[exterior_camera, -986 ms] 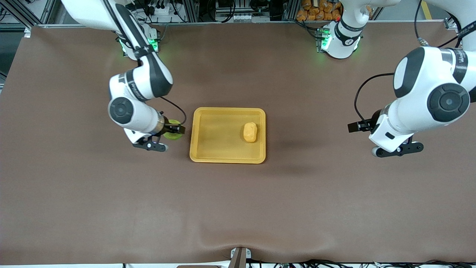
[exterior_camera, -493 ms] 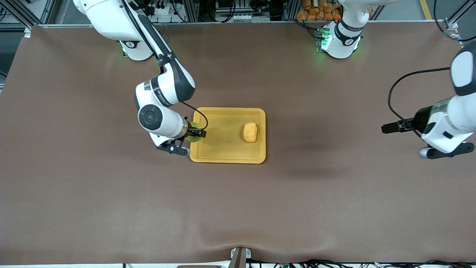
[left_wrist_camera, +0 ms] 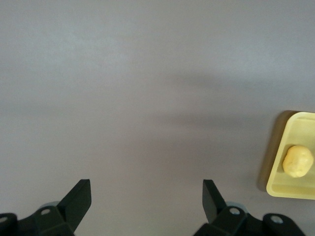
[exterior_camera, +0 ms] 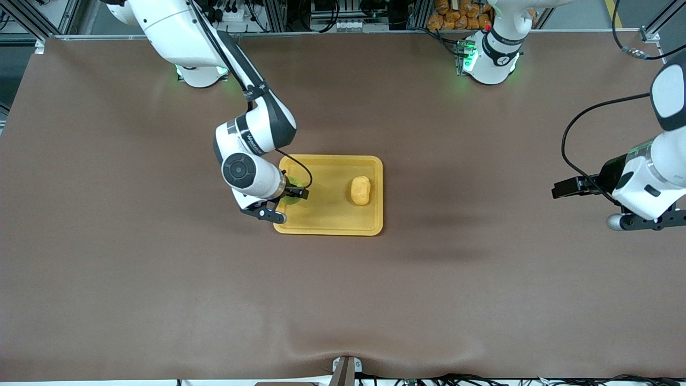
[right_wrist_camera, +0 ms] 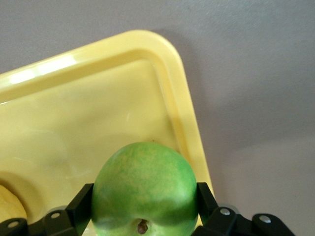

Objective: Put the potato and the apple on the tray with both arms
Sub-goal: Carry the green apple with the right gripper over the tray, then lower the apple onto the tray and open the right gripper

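Observation:
The yellow-orange tray lies mid-table. The potato lies in it, toward the left arm's end. My right gripper is shut on the green apple and holds it over the tray's end toward the right arm. In the right wrist view the apple sits between the fingers of the right gripper, stem dimple toward the camera, above the tray's corner. My left gripper is open and empty over bare table toward the left arm's end. Its wrist view shows the left gripper, the tray and the potato farther off.
A brown cloth covers the table. The robot bases glow green along the table's edge farthest from the front camera. A small metal bracket stands at the edge nearest the front camera.
My right gripper has carried the apple from beside the tray to over the tray's end. My left arm has drawn back toward its own end of the table.

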You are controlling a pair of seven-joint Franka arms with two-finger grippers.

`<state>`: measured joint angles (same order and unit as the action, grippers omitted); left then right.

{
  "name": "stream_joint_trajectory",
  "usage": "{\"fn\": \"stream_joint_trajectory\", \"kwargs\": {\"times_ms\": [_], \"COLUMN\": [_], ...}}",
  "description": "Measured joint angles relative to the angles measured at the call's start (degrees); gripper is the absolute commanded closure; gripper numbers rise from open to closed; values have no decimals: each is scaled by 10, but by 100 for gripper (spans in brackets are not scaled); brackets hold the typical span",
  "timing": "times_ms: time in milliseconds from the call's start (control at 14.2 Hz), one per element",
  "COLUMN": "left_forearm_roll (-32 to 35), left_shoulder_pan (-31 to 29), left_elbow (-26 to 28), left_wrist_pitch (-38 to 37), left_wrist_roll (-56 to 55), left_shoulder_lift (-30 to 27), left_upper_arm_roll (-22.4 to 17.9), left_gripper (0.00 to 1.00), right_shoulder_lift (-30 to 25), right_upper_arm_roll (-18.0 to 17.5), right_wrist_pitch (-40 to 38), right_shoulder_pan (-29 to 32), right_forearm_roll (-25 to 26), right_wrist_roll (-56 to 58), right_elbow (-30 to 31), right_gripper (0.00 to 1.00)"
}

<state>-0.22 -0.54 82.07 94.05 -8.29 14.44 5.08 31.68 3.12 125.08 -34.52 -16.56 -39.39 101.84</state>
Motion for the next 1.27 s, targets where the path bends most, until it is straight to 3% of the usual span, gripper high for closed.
{"fn": "stream_joint_trajectory", "kwargs": {"times_ms": [282,493,563,634,1056,1268], "left_forearm_roll": [2,3,5,11,22,22], "left_shoulder_pan": [2,8,14,22,42,35], "left_elbow": [-1,28,43,59,76,75], "left_wrist_pitch": [-8,-41,-47,-50,-71,-83], "left_wrist_roll": [7,21,35,58,125,125], "left_shoulder_lift": [-63,-118,-130,-138,-146,-151], "left_upper_arm_roll": [-11,-28,-35,-43,-52,-54], "left_gripper": [0,0,0,0,0,0], "right_shoulder_lift": [21,30,31,31,35,34], "right_upper_arm_roll": [0,0,0,0,0,4], "right_wrist_pitch": [26,31,31,31,26,-48], "right_shoulder_pan": [-10,-13,-13,-13,-13,-12], "right_forearm_roll": [0,0,0,0,0,0], "right_wrist_roll": [-9,-18,-20,-22,-25,-25], "right_elbow": [-1,-2,-2,-3,-12,-67], "right_gripper": [100,100,63,1,0,0]}}
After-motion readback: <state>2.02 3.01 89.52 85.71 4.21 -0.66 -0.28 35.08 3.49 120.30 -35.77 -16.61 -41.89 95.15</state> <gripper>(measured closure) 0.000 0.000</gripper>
